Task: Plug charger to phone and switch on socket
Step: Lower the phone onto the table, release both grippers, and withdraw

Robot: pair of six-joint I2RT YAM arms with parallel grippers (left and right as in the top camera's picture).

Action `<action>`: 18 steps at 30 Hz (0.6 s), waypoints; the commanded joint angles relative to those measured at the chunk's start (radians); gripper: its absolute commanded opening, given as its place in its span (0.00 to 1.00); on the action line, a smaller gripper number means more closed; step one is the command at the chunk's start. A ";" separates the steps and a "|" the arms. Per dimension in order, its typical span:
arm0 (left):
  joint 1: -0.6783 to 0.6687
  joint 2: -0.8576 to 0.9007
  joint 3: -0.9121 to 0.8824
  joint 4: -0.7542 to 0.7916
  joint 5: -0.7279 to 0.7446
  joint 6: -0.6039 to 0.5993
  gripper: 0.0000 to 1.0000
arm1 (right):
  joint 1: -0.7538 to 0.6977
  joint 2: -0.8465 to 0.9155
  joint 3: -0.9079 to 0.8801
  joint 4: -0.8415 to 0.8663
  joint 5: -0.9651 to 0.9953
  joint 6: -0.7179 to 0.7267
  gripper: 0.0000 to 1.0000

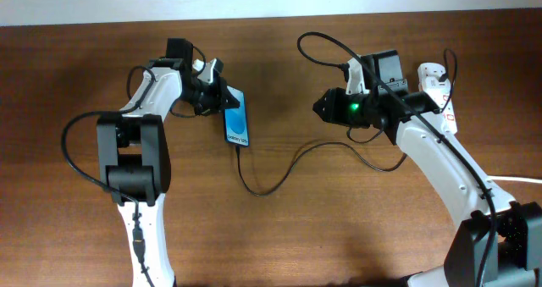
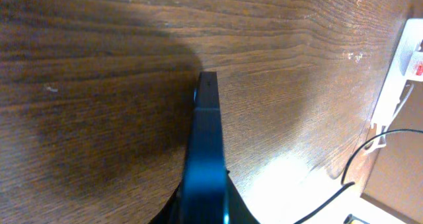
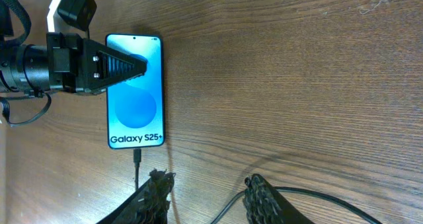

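Note:
The phone lies left of centre with its blue screen up; the right wrist view shows it too. My left gripper is shut on the phone's upper left edge. In the left wrist view the phone is edge-on between the jaws. The charger cable has its plug tip at the phone's bottom port and loops right. My right gripper is open and empty, its fingers well to the right of the phone. The white socket lies far right, partly hidden by the right arm.
The socket also shows at the right edge of the left wrist view, with a red mark. Its thick white cord leaves the right table edge. A stretch of cable runs past the right gripper's right finger.

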 commanded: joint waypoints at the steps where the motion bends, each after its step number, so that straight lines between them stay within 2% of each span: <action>1: 0.000 -0.002 0.003 -0.015 -0.023 0.018 0.30 | 0.006 -0.018 0.018 0.003 0.013 -0.013 0.40; 5: 0.000 -0.002 0.003 -0.026 -0.102 0.018 0.42 | 0.006 -0.018 0.018 0.000 0.013 -0.014 0.40; 9: 0.001 -0.002 0.003 -0.028 -0.178 0.018 0.47 | 0.006 -0.018 0.018 -0.002 0.013 -0.014 0.41; 12: 0.001 -0.002 0.003 -0.035 -0.283 0.018 0.65 | 0.002 -0.018 0.018 -0.007 0.013 -0.014 0.41; 13: 0.001 -0.002 0.003 -0.035 -0.336 0.018 0.68 | 0.003 -0.018 0.018 -0.008 0.013 -0.014 0.45; 16: 0.001 -0.002 0.003 -0.035 -0.433 0.018 0.71 | 0.003 -0.018 0.018 -0.009 0.013 -0.022 0.46; 18: 0.008 -0.009 0.031 -0.045 -0.465 0.018 0.69 | 0.000 -0.018 0.019 -0.019 0.042 -0.040 0.50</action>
